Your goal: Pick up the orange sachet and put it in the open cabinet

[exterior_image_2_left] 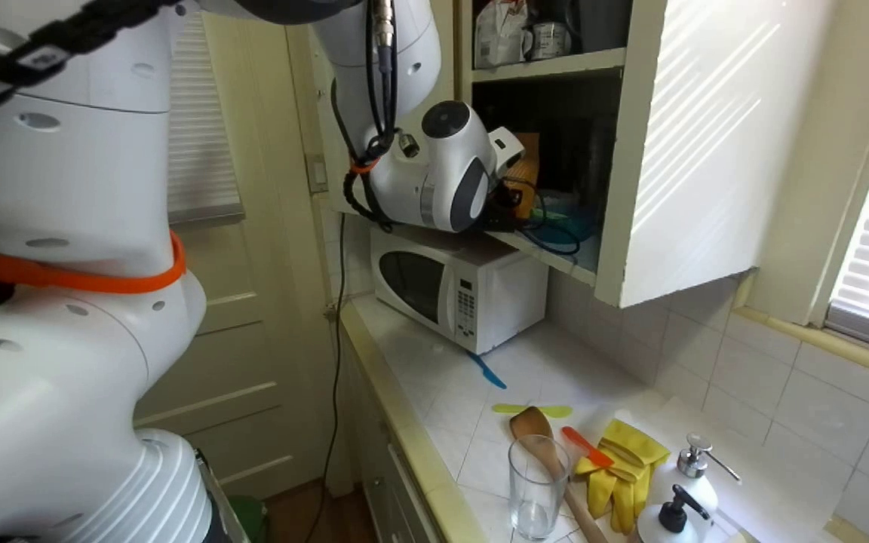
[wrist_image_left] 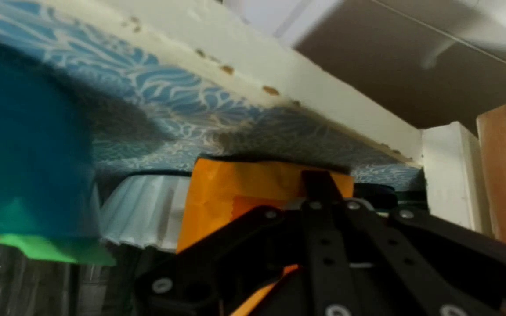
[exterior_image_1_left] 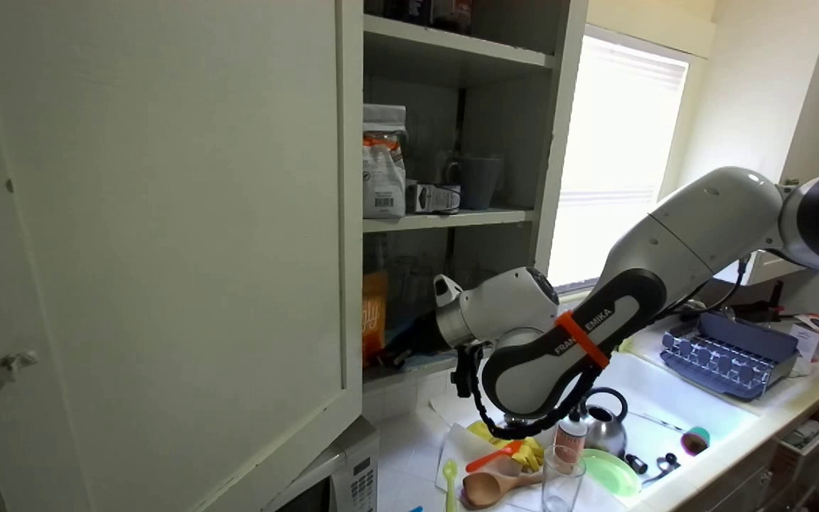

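On the bottom shelf of the open cabinet, orange sachet upright, just behind the gripper in the wrist view. Jaws pressed fully together, nothing visible between them; cannot tell whether they touch the sachet.

The arm is white, smooth and rounded, with a black panel lettered "EMIKA" in white, crossed by an orange band. Black cables run along it, one with a metallic connector. The hand is black, dotted with silvery screws.
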`<action>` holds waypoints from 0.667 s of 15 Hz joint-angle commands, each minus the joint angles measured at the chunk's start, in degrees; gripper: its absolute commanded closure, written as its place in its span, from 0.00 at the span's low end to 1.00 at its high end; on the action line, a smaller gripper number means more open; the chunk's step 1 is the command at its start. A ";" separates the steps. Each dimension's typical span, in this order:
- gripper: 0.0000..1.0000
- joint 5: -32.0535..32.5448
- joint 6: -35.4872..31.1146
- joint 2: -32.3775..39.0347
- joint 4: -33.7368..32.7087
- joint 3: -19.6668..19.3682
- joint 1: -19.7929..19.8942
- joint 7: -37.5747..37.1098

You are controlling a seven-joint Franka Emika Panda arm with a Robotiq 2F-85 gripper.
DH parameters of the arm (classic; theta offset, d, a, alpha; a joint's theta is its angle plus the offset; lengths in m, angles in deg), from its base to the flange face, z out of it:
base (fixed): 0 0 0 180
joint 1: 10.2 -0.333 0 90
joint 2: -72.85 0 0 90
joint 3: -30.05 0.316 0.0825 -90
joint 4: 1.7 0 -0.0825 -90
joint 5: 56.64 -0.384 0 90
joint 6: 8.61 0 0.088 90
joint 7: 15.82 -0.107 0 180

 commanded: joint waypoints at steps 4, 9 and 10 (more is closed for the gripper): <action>1.00 -2.66 5.71 -5.63 2.91 -1.14 -1.55 -2.37; 1.00 -2.54 6.21 -10.76 6.24 2.47 1.07 -5.15; 1.00 -2.95 5.65 -12.89 7.20 2.02 1.07 -5.76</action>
